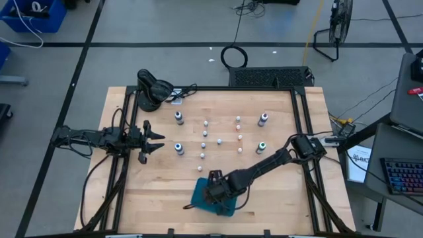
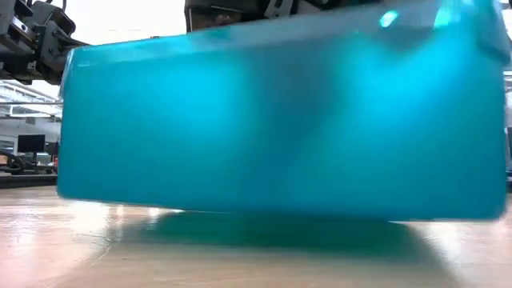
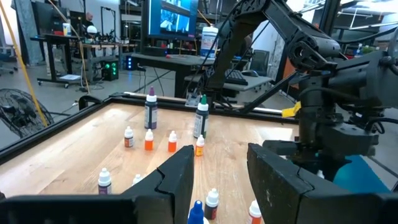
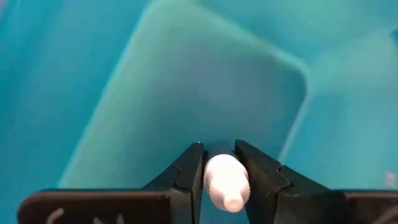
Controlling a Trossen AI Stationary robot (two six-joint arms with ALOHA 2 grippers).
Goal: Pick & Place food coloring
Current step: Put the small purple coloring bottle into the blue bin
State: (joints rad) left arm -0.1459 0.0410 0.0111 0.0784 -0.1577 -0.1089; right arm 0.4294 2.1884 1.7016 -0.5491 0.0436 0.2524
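Right pincer (image 4: 219, 180) clamped on small whitish dropper bottle (image 4: 224, 179), poised over teal tray (image 1: 201, 196), which looks empty. Left pincer (image 1: 153, 141) spread open, idle at surface (image 1: 277, 192) edge. Beyond, most bottles (image 1: 203, 144) unmoved mid-surface; task barely begun.

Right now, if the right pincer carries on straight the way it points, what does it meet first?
The right pincer, shut on a small bottle, points into the teal tray. Nothing else shows in that line, so the tray's bare floor likely comes first; how far off it is can't be judged.
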